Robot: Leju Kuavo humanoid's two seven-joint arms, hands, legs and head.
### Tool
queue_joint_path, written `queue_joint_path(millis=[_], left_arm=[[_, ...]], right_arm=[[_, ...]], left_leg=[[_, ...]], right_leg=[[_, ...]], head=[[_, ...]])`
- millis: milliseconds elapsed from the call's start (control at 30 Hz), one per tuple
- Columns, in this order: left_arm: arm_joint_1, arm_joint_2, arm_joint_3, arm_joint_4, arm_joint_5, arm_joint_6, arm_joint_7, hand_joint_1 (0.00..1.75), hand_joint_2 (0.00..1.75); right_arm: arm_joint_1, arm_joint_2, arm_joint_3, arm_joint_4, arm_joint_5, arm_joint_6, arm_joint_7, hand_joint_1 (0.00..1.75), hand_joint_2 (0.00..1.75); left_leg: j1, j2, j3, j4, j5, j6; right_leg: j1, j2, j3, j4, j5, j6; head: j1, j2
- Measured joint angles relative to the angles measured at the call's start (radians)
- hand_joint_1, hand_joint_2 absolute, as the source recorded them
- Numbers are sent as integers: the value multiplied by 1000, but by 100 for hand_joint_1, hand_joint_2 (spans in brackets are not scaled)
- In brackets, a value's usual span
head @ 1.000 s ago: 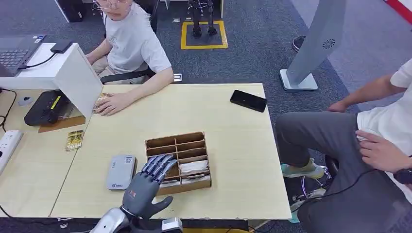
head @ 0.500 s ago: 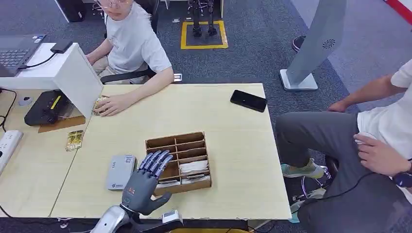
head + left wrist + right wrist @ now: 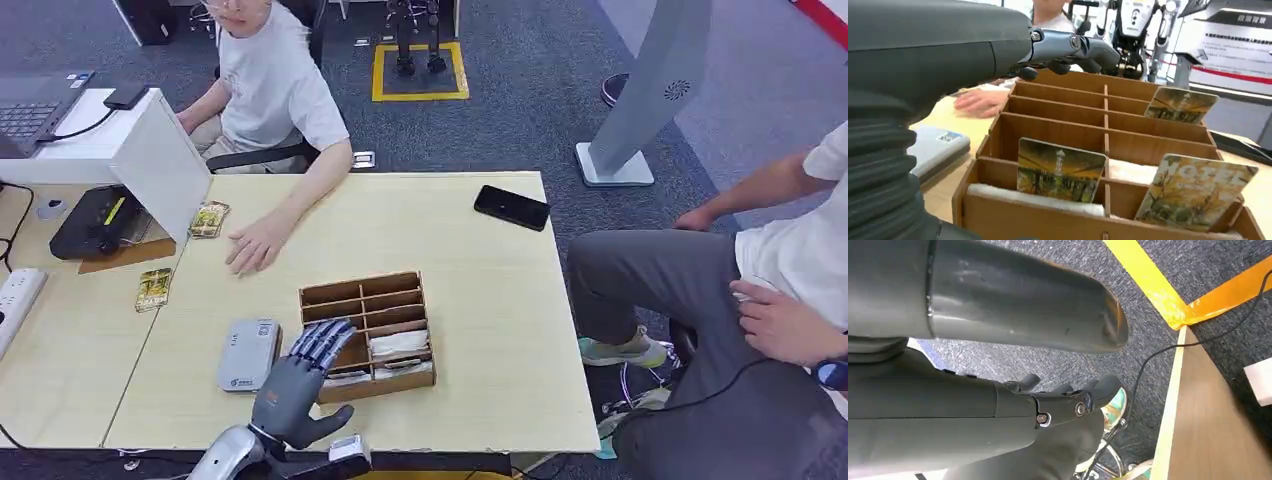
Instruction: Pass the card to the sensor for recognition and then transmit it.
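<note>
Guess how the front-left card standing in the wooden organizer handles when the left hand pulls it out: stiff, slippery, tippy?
The card looks thin, flat and unbent, so probably stiff and light. Its printed face seems smooth, so it may slip between fingers. It stands on edge, leaning in a slot of the wooden organizer; a nudge from the left hand would likely tilt it.

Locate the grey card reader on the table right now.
In the head view, the grey card reader lies flat near the table's front edge, left of the wooden organizer, beside the left hand.
</note>
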Motion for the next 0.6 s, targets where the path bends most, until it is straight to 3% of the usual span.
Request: queue_joint_path(millis=[600], left_arm=[[1, 24, 4, 8, 13, -13, -3, 0, 175]], right_arm=[[-1, 0, -7, -5, 9, 2, -2, 0, 0]], left_leg=[[0, 0, 0, 0, 0, 0]], right_leg=[[0, 0, 0, 0, 0, 0]], head=[[0, 0]])
